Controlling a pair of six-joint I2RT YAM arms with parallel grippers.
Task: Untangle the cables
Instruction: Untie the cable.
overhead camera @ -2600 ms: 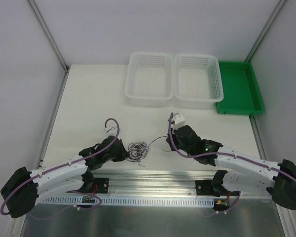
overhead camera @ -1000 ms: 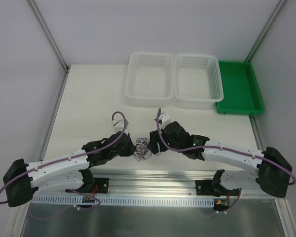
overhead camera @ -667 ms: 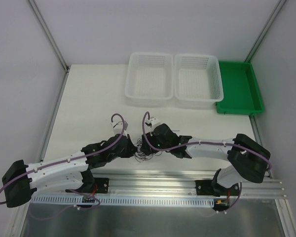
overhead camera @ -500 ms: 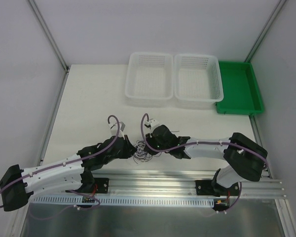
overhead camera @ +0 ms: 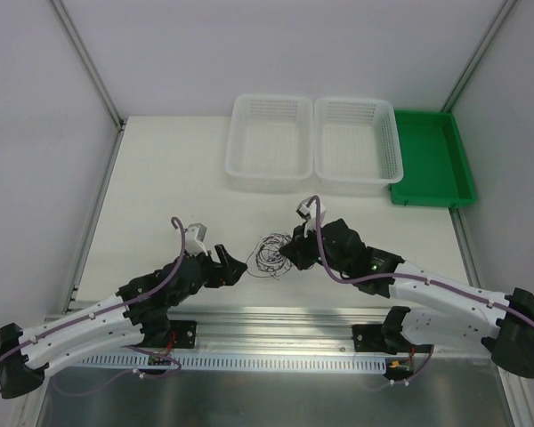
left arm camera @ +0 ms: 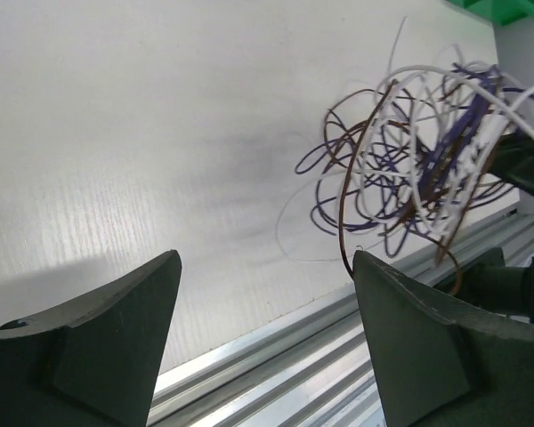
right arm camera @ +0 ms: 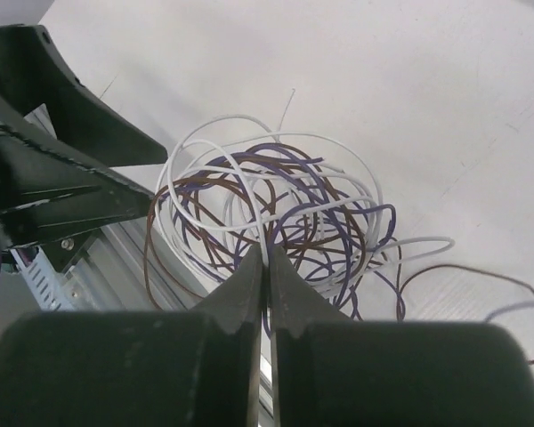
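Note:
The cables (overhead camera: 271,252) are one small knotted bundle of thin white, purple and brown wires, near the table's front edge between the two arms. My right gripper (overhead camera: 289,252) holds the bundle's right side. In the right wrist view its jaws (right arm camera: 266,258) are shut on a white strand, and the loops of the cables (right arm camera: 276,200) fan out beyond the tips. My left gripper (overhead camera: 236,268) sits just left of the bundle, open and apart from it. Its wrist view shows wide-set fingers (left arm camera: 265,260) with nothing between them and the cables (left arm camera: 418,169) ahead to the right.
Two white mesh baskets (overhead camera: 269,142) (overhead camera: 356,144) stand at the back of the table, with a green tray (overhead camera: 432,158) to their right. An aluminium rail (overhead camera: 276,325) runs along the near edge just below the bundle.
My left gripper has opened, let go of the bundle and risen. My right gripper has shut on the cables and carried them a little to the right.

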